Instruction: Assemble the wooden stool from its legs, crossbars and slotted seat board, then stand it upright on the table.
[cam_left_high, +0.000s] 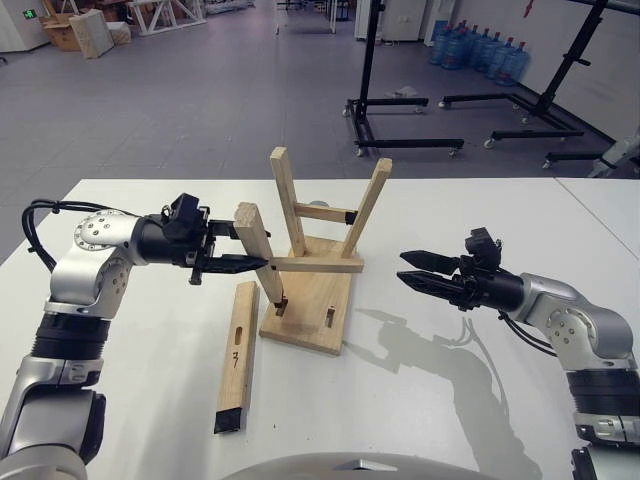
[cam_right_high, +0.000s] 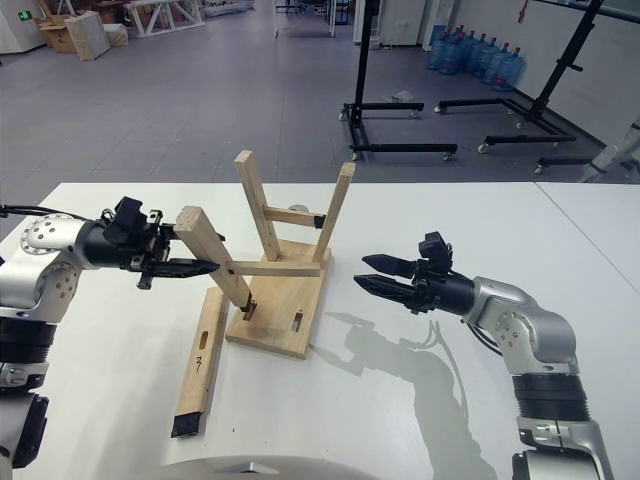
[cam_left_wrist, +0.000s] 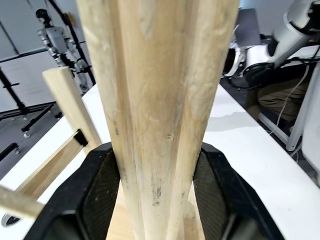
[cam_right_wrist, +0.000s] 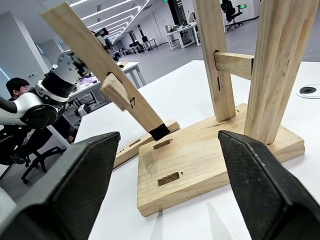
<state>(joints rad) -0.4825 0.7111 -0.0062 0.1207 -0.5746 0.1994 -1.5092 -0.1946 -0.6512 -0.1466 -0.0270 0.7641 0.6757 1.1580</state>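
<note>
While the seat board (cam_left_high: 318, 300) lies underside-up on the table (cam_left_high: 150, 400), two legs (cam_left_high: 288, 200) stand in its 12 o'clock slots, joined by a crossbar (cam_left_high: 322, 213). Third leg (cam_left_high: 258, 250) is tilted, tip at the 7 o'clock slot, not seated — clamped in the left gripper (cam_left_high: 240, 262) at 9 o'clock. Fourth leg (cam_left_high: 237, 355) lies loose at 8 o'clock. Right gripper (cam_left_high: 420, 270) at 3 o'clock has its fingers spread, holding nothing. Roughly half done — two legs and the flip upright remain.

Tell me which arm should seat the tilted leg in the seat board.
Left: the left gripper is shut on the tilted leg, its foot at the seat board; the right gripper hangs open, apart.
</note>
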